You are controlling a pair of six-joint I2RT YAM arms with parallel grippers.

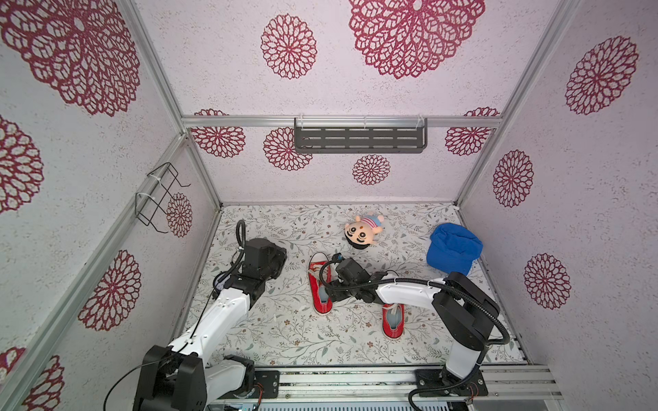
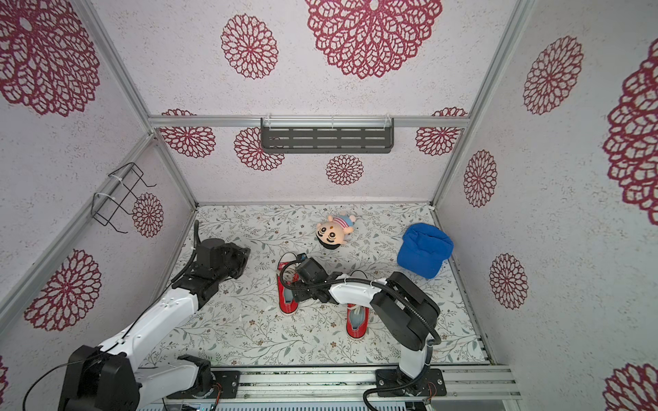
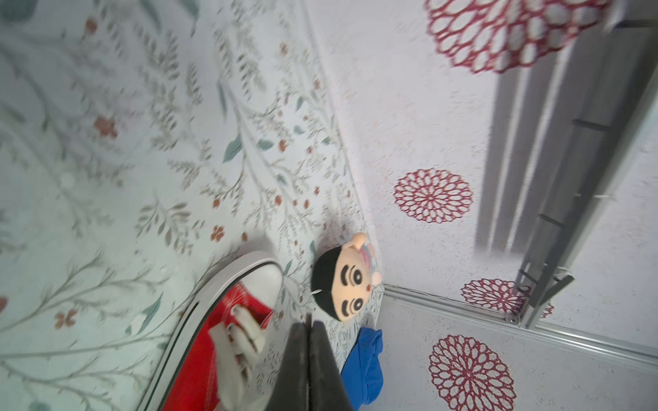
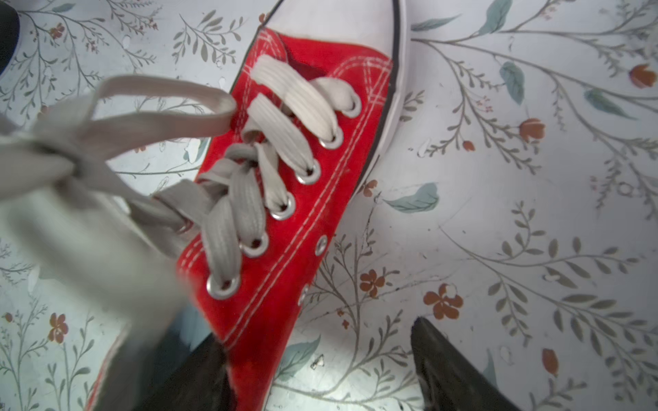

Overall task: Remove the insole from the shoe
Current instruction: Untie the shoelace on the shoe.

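1. Shoe (image 1: 314, 290): long axis laid 12–6 o'clock in both top views, toe at 12. Insole (image 1: 322, 296) seated inside, heelward.
2. Right gripper (image 4: 317, 331): jaws spread astride the shoe's side wall, reached in from 3 o'clock. It is judged the nearer.
3. Left gripper (image 3: 309, 341): fingers pressed together, empty, held apart at 9 o'clock.

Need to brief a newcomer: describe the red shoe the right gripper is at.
On the floral table lie two red sneakers. Yours is the sneaker nearer the plush doll and the left arm. Only it, not the other sneaker, has the open right gripper straddling its side wall.
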